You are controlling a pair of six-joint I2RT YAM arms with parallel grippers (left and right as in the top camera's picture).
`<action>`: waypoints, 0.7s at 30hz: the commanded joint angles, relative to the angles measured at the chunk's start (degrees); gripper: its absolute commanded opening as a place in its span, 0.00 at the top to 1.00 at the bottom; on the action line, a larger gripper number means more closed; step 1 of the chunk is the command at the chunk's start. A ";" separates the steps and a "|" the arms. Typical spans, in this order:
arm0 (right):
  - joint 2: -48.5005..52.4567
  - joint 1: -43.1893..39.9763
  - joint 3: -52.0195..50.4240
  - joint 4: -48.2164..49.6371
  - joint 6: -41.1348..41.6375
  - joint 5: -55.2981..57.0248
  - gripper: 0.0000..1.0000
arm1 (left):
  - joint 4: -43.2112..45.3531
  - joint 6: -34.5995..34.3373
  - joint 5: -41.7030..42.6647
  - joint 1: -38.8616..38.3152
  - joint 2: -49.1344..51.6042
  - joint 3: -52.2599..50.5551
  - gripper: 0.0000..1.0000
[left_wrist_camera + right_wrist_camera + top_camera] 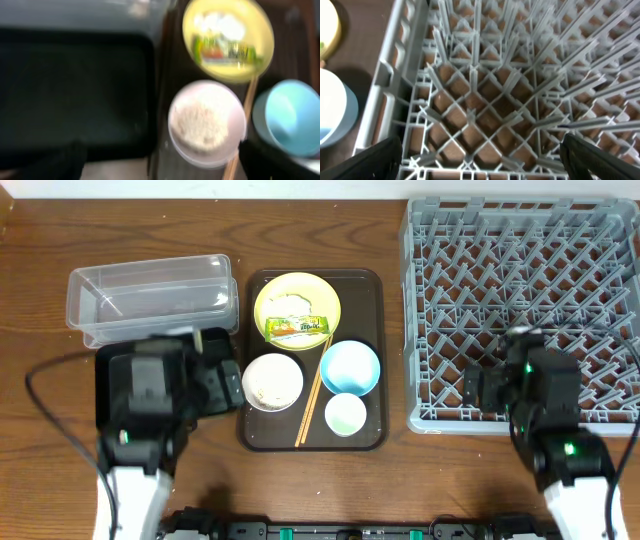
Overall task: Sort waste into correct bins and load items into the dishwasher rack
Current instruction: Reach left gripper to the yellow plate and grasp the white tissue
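Both arms sat closest to the overhead lens, rising from the 6 o'clock edge. Left gripper (pixel 180 352) hung over the shallow black tray (pixel 75 90). Its wrist view was smeared, with only one dark finger (pixel 52 162) sure at the lower corner, but the jaws stood wide apart. Right gripper (pixel 480 150) hovered spread wide, holding nothing, over the 7 o'clock corner of the grey dishwasher rack (pixel 520 270). Both its fingers were cut off by the frame's bottom corners.

Edges: rack filled the 3 o'clock side, its far and right walls running to the frame edge. A narrow strip of wooden table (pixel 40 290) separated it from the brown serving tray (pixel 378 290). Clear tub (pixel 150 290), glossy with rounded corners, lay at 10 o'clock against the black tray's far rim; touching or overlapping, I could not tell. Black tray's right edge ran just beside the serving tray. Open wood at 9 o'clock.

On the serving tray:
- round yellow plate (pixel 297 292) at 12 o'clock, carrying the green-and-yellow wrapper (pixel 297 330) and a crumpled white scrap (pixel 290 308)
- white bowl (pixel 272 380) at 8 o'clock, whitish rice grains (pixel 202 125) inside
- light blue bowl (pixel 350 367) at 3 o'clock
- small pale cup (pixel 346 415) at 5 o'clock
- wooden chopsticks (pixel 310 405) slanting between the white bowl and the other two

Rack pegs were thin upright plastic over a diamond lattice, wood showing through. Much of the black tray was hidden beneath the left arm.
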 commanded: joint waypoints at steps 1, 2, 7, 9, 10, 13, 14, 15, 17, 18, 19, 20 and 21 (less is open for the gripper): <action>4.55 0.11 4.15 -2.73 0.61 0.11 0.01 | -5.64 -0.70 2.82 0.35 5.99 8.00 0.01; 5.55 0.11 4.81 -3.63 0.61 -0.04 0.01 | -6.84 -0.70 2.49 0.35 7.28 9.29 0.02; 7.37 0.11 5.64 -4.66 0.61 -3.85 0.01 | -6.86 -0.72 3.10 0.35 10.75 9.92 0.02; 7.21 0.11 5.64 -4.31 0.63 -4.76 0.01 | -5.92 -0.72 4.85 0.35 11.17 9.92 0.02; 7.10 0.13 5.64 -4.22 0.63 -5.03 0.01 | -4.37 -0.72 6.82 0.35 11.30 9.94 0.02; 6.95 0.13 5.64 -4.11 0.61 -5.01 0.01 | 1.55 -1.70 12.76 0.35 12.26 10.29 0.02; 6.95 0.13 5.64 -4.11 0.61 -5.01 0.01 | 2.49 -2.97 12.68 0.33 13.05 10.91 0.02; 6.95 0.13 5.64 -4.04 0.61 -5.01 0.01 | 3.19 -3.56 12.66 0.33 14.10 11.72 0.02; 6.95 0.11 5.64 -3.87 0.61 -5.01 0.01 | 4.07 -3.56 12.11 0.28 17.22 14.10 0.02; 6.95 0.13 5.64 -3.82 0.63 -5.01 0.01 | 4.22 -3.54 11.26 0.24 19.04 15.54 0.02; 6.95 0.13 5.64 -3.85 0.63 -5.01 0.01 | 4.33 -3.52 10.19 0.11 20.94 17.16 0.02; 6.95 0.13 5.64 -3.91 0.63 -5.03 0.01 | 4.44 -3.48 9.40 -0.13 22.84 18.88 0.02; 6.95 0.13 5.64 -4.00 0.63 -5.03 0.01 | 4.72 -3.48 8.46 -0.48 24.79 20.65 0.02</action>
